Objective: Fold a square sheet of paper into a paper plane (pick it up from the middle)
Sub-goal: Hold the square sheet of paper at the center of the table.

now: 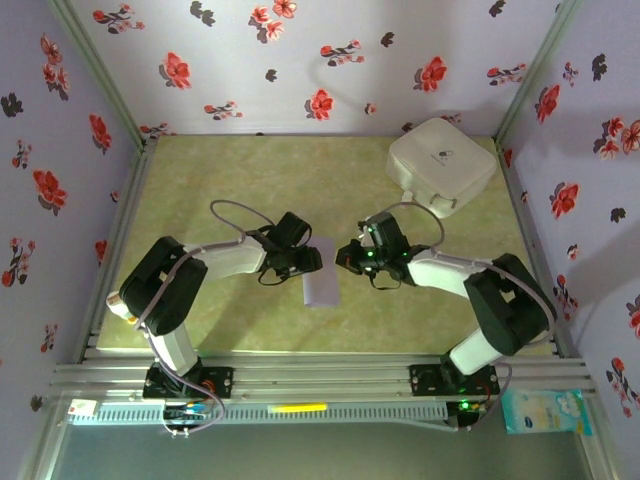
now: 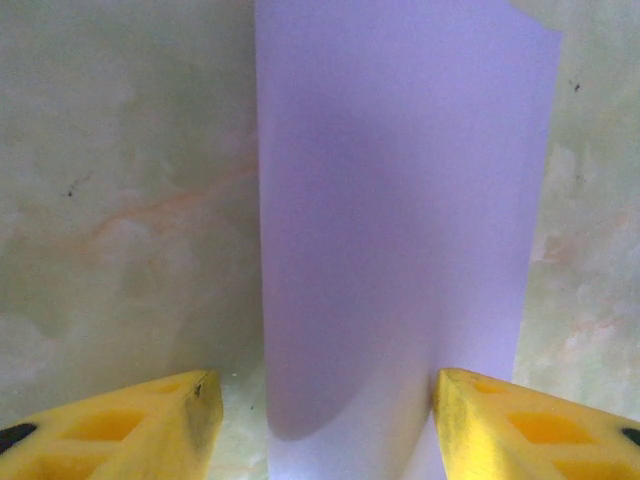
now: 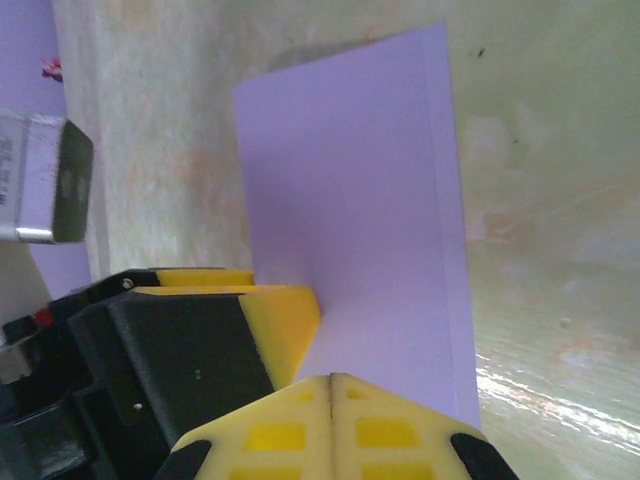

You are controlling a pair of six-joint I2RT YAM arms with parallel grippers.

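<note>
**Left claw (image 1: pixel 306 262) and right claw (image 1: pixel 346 258) meet over the square sheet of paper (image 1: pixel 320 285), one fold in**

From above, the two claws face each other almost tip to tip. The square sheet of paper lies on the desk (image 1: pixel 240 180) under their tips and runs out just nearer than both. It reads as a narrow rectangle, not a square. A white box (image 1: pixel 440 165) sits well beyond the right claw.

At the left wrist, the left claw (image 2: pixel 320 420) has its fingers (image 2: pixel 170 425) apart, straddling the paper (image 2: pixel 400 200), which runs straight ahead of it.

At the right wrist, the right claw (image 3: pixel 331 385) has its fingers pressed together, tips over the paper's (image 3: pixel 350 200) near edge. Whether they nip a layer, I cannot tell. The left claw (image 3: pixel 260 290) sits close beside it. A second paper edge along the right side suggests two layers.

So the first halving fold looks done or is being creased. The nose corners and wings seem still to come, and no dart shape exists yet.
</note>
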